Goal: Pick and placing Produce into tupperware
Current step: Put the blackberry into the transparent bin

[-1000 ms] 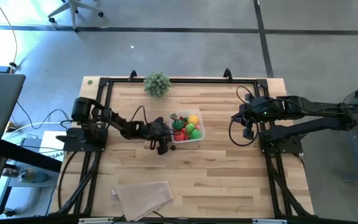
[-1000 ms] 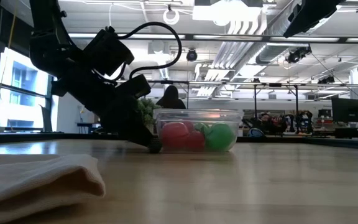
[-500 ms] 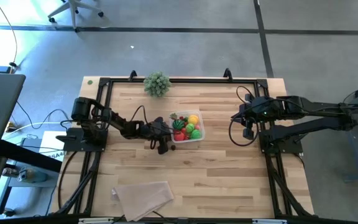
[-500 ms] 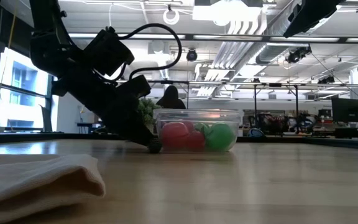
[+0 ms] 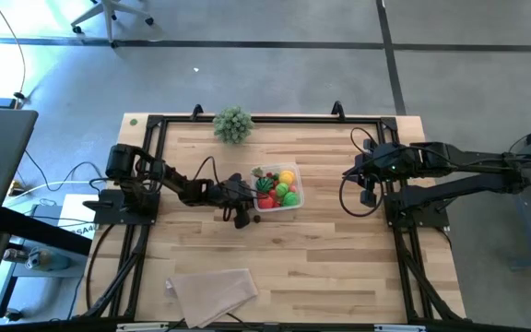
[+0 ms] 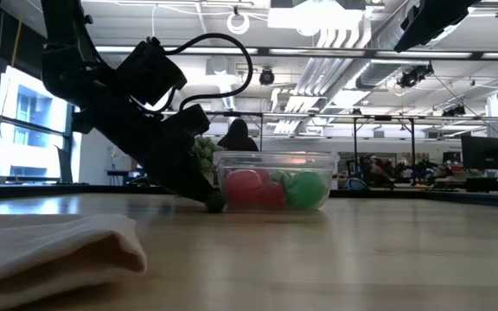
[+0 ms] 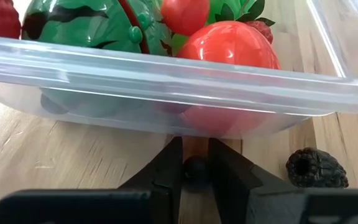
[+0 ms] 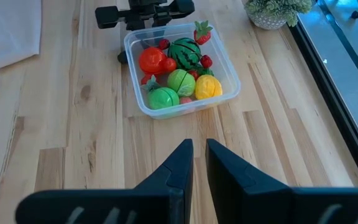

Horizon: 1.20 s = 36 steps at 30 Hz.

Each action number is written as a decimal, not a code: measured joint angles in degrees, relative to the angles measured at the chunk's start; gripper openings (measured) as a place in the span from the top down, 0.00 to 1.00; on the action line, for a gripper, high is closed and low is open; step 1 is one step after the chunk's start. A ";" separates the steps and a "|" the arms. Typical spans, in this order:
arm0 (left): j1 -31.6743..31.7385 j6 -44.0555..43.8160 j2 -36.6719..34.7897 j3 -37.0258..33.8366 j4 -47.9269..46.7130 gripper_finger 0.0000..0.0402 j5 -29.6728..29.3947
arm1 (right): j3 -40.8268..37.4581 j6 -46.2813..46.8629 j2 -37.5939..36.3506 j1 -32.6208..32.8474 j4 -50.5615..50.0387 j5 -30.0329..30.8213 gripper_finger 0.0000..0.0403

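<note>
Nothing on the tabletop [image 5: 339,267] has visibly shifted since the earlier frames, and both arms keep the same poses. The left tool [image 5: 241,219] lies low at the near-left corner of the tupperware [image 5: 295,190], its tip down on the wood in the low view [image 6: 213,204]. In the left wrist view its fingers [image 7: 169,177] stand almost together, clamped on a small dark round berry [image 7: 196,168] that sits just outside the clear wall [image 7: 166,81]. A dark blackberry [image 7: 316,168] lies loose on the wood just beside that wall, apart from the fingers.

The tupperware stands near the middle of the tabletop and holds the produce: a striped watermelon [image 8: 185,53], a red tomato [image 8: 151,60], a cut lime [image 8: 181,81], a green fruit [image 8: 161,98] and a yellow lemon [image 8: 208,87]. A strawberry [image 8: 202,31] rests at its rim.

The right tool [image 5: 369,196] waits above the tabletop's right edge, well apart from the container, with its fingers [image 8: 179,163] together and empty.

A potted plant [image 5: 233,124] stands at the far edge. A folded beige cloth [image 5: 212,293] lies at the near edge.
</note>
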 joint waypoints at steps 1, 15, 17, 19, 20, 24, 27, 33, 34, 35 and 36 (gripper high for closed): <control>0.00 -0.01 0.00 -0.01 0.02 0.85 -0.01 | 0.02 -0.02 0.01 -0.02 0.00 0.01 0.91; -0.19 -1.44 -3.91 -2.52 -1.63 0.85 -0.31 | 0.00 0.00 0.01 0.00 0.00 0.01 0.91; -0.20 -1.53 -5.27 -3.50 -2.17 0.85 -0.28 | 0.01 -0.01 -0.01 0.00 0.00 0.01 0.91; -0.20 -1.77 -6.19 -4.24 -2.25 0.85 -0.29 | 0.01 0.00 0.01 -0.01 -0.01 0.00 0.91; -0.20 -2.09 -6.77 -4.65 -2.42 0.85 -0.30 | 0.01 -0.01 0.00 -0.01 0.00 -0.01 0.91; -0.20 -2.82 -9.22 -6.19 -3.20 0.84 -0.72 | 0.02 0.00 -0.01 -0.01 0.00 0.00 0.91; -0.15 -2.82 -11.52 -7.22 -2.81 0.84 -2.30 | 0.01 -0.01 0.01 -0.01 0.00 -0.01 0.91; -0.12 -2.45 -16.46 -8.25 -2.34 0.84 -5.18 | 0.01 -0.01 0.01 -0.01 0.00 -0.01 0.91; -0.10 -2.25 -17.29 -8.24 -2.34 0.84 -5.34 | 0.02 -0.01 0.01 -0.01 0.00 0.01 0.91; -0.10 -1.80 -18.06 -8.24 -2.28 0.84 -5.64 | 0.01 0.00 -0.01 0.00 0.00 -0.01 0.91; -0.11 -1.18 -18.73 -8.23 -1.91 0.84 -6.09 | 0.00 0.00 -0.01 -0.01 0.00 0.00 0.91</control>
